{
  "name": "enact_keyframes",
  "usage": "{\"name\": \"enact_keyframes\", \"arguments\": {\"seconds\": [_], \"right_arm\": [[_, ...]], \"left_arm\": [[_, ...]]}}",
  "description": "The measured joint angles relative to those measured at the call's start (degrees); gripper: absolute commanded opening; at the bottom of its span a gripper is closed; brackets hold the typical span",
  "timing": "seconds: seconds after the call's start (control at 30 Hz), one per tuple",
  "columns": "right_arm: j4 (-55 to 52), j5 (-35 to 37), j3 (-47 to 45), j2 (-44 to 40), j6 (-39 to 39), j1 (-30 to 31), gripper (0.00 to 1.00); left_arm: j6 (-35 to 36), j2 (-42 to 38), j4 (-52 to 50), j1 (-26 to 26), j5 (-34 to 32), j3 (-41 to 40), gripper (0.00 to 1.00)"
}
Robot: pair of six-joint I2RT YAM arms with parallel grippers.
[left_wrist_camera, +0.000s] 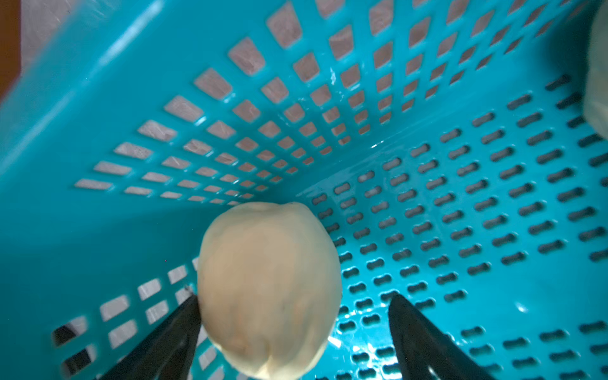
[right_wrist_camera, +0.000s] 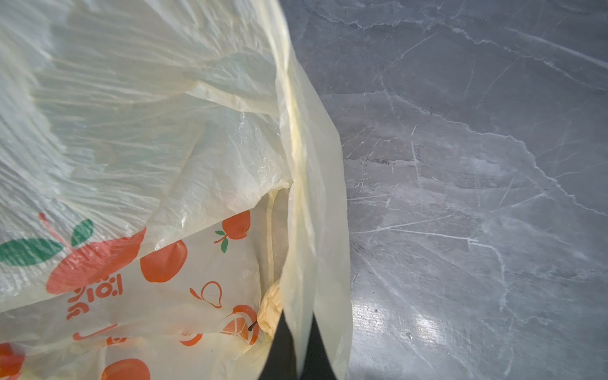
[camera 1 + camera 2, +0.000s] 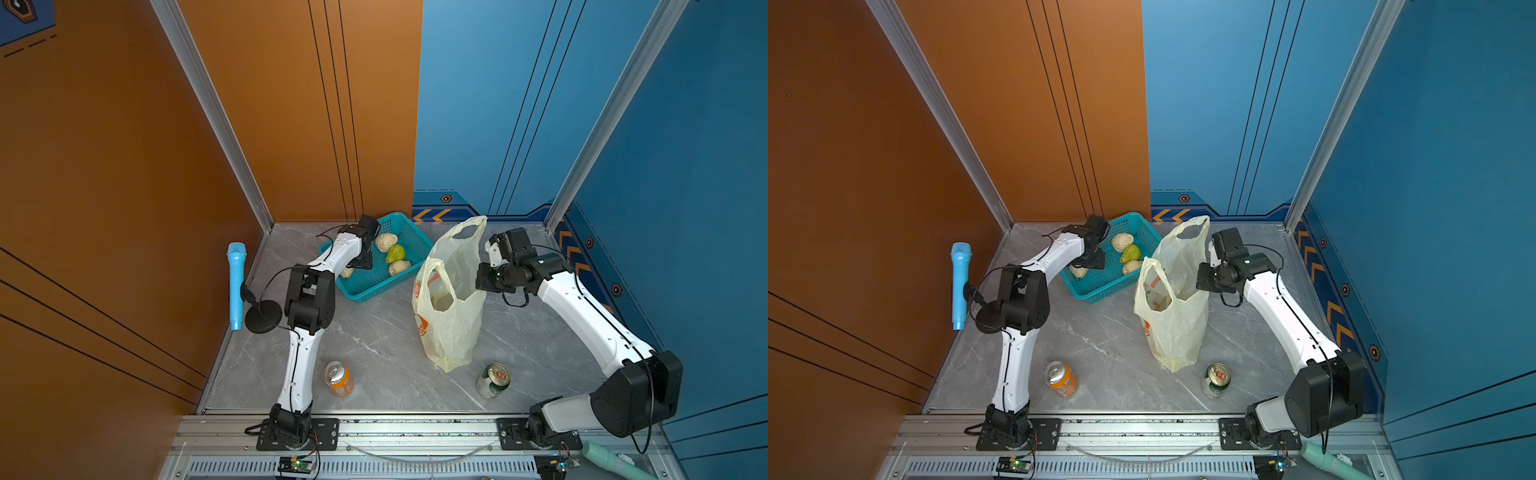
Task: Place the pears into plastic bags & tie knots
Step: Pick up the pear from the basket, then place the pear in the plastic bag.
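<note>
Grey, marble-patterned tabletop is carrying everything, with orange and blue wall panels rising behind it. A teal mesh plastic basket is sitting toward the back, and four pears are lying in it. A lumpy pale cream pear is lying farthest back, and a yellow-green pear is lying just beside it. A second cream pear is lying nearer the front, and a fourth cream pear is half hidden under the left arm.

The left hand is reaching into the basket, released, with its black fingers spread wide on either side of that fourth cream pear. In the left wrist view one finger is just meeting the fruit's side while the other is standing apart from it.

Beside the basket, a thin, translucent pale-yellow plastic bag with two loop handles is standing upright, its mouth gaping. The right hand is clenched on the bag's rim, pinching the film between its fingers. A lumpy fifth pear is showing inside.

Orange-red fruit pictures with green leaves are covering the bag, along with orange-red lettering. The characters are appearing inverted and creased in the right wrist view and cannot be read.

An orange drink can and a green drink can are standing near the front. Their labels are too small to read. A light-blue microphone is leaning on a black round-based stand at the tabletop's edge.
</note>
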Motion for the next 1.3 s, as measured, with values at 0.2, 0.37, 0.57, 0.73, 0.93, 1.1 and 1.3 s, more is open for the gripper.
{"name": "enact_keyframes", "arguments": {"seconds": [0.2,0.37,0.57,0.73,0.93,1.1,1.3], "right_arm": [[0.0,0.0,0.0,0.0,0.0,-0.4,0.00],[0.0,0.0,0.0,0.0,0.0,-0.4,0.00],[0.7,-0.4,-0.2,0.0,0.2,-0.4,0.00],[2.0,-1.7,-1.2,0.0,0.9,-0.3,0.00],[2.6,-2.2,-1.4,0.0,1.3,0.3,0.00],[3.1,-2.5,-1.4,0.0,1.6,0.5,0.00],[3.4,-2.8,-1.4,0.0,1.7,0.5,0.00]], "left_arm": [[-1.1,1.4,0.0,0.3,0.1,0.8,0.68],[-1.4,1.3,0.0,0.1,0.3,0.8,0.59],[-1.4,-3.1,0.1,-1.3,1.8,-1.0,0.58],[-1.6,-14.0,2.3,-5.4,5.5,-4.9,0.56],[-1.6,-26.7,7.3,-10.5,15.3,-8.4,0.53],[-2.4,-35.6,12.3,-11.8,24.9,-14.8,0.52],[-3.1,-41.2,16.0,-15.9,32.9,-18.4,0.52]]}}
